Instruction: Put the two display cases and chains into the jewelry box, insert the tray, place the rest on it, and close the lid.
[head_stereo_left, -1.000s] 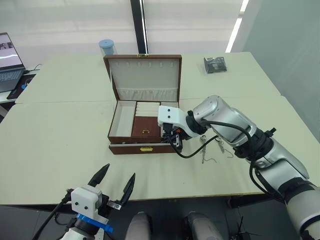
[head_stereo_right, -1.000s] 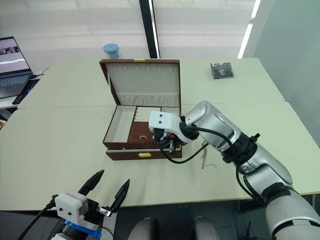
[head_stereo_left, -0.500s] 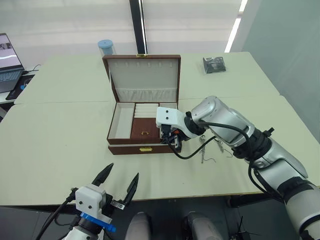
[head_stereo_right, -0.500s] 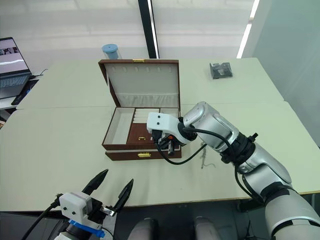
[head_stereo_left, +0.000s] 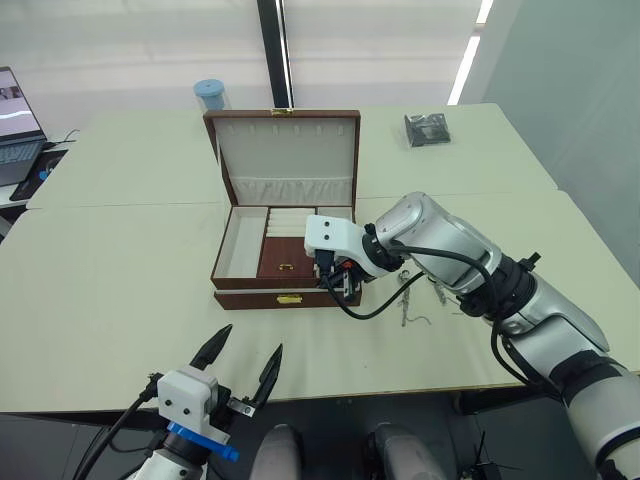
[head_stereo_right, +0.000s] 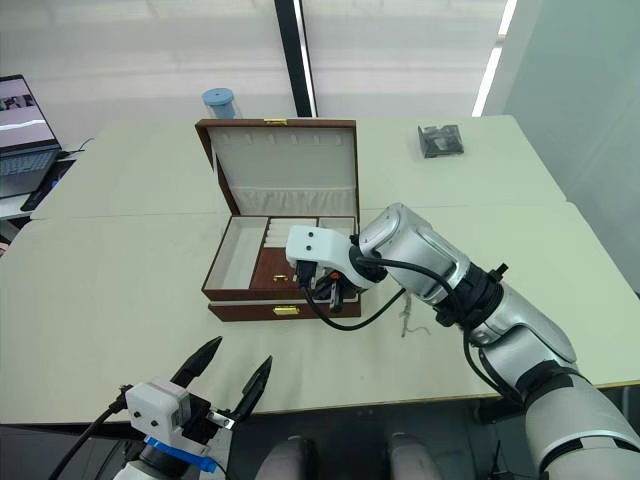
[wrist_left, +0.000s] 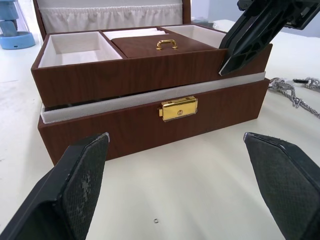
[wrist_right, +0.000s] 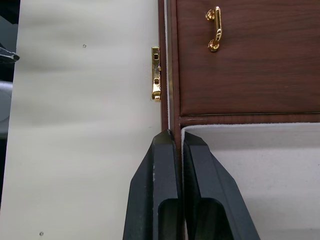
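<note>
the right pincer (wrist_right: 175, 142) is clenched on the front wall of the tray (wrist_left: 130, 75), which sits raised in the jewelry box (head_stereo_left: 290, 298) on the table (head_stereo_left: 120, 290), lid (head_stereo_left: 285, 150) upright. chains (head_stereo_left: 405, 300) lie beside the box. the left pincer (wrist_left: 182, 175) hangs released near the front.

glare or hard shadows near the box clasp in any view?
Left wrist view: the small gold front clasp of the reddish-brown wood-grain jewelry box glints mildly, and there is a soft shadow under the box on the pale table. Right wrist view: even light where the right tool is shut on the shallow brown-sided tray. Left eye view: bright white backdrop, no hard shadows.
</note>
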